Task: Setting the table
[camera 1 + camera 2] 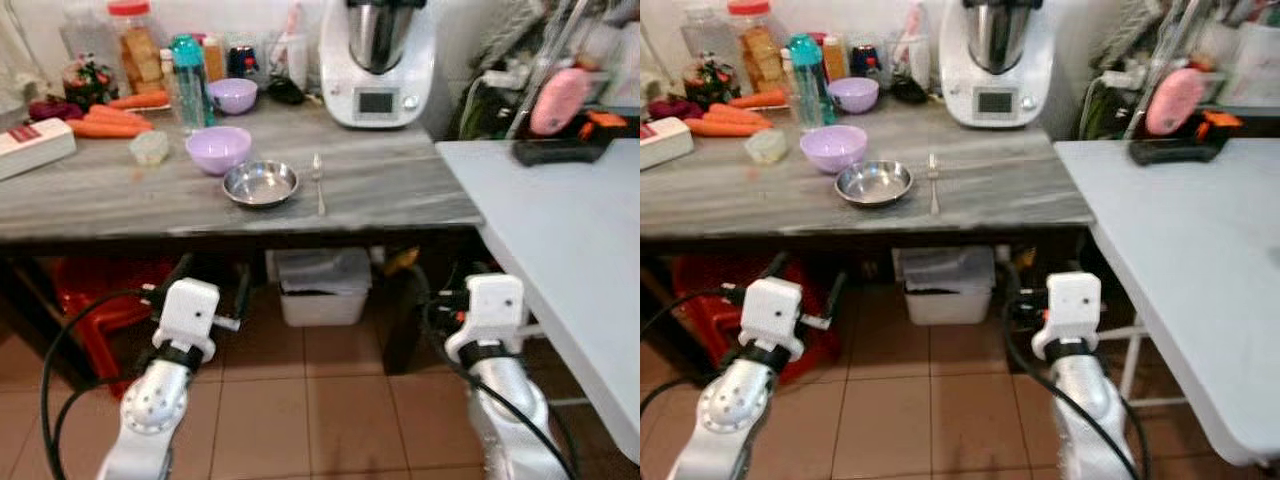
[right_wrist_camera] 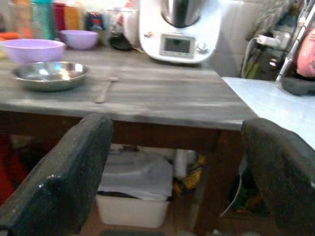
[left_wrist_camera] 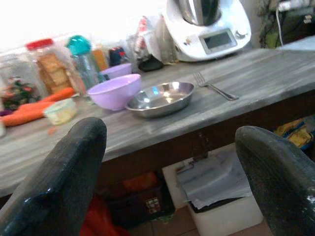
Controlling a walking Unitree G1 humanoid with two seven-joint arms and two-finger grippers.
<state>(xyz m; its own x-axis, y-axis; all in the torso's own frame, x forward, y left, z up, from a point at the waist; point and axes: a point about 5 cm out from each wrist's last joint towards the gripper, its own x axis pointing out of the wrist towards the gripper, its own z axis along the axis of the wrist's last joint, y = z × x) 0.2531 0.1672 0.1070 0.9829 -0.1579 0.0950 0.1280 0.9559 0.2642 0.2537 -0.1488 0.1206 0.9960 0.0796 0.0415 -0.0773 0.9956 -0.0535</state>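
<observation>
A steel bowl [image 1: 260, 184] sits near the front edge of the grey wooden counter [image 1: 400, 185], and a fork [image 1: 318, 180] lies just to its right. Behind the steel bowl is a purple bowl [image 1: 218, 148]; a second purple bowl [image 1: 232, 95] stands further back. Both grippers are held in front of the counter, a little above its top. My left gripper [image 3: 170, 132] is open and holds nothing, and it faces the steel bowl [image 3: 160, 97] and fork [image 3: 214, 86]. My right gripper [image 2: 176, 123] is also open and holds nothing, a little higher than the counter's edge.
A white table [image 1: 560, 240] stands to the right, with a black and pink object [image 1: 555, 120] at its far end. At the counter's back are a kitchen machine [image 1: 378, 60], a teal bottle [image 1: 187, 80], jars and carrots [image 1: 105, 122]. Under the counter are a white bin [image 1: 322, 285] and a red stool [image 1: 95, 300].
</observation>
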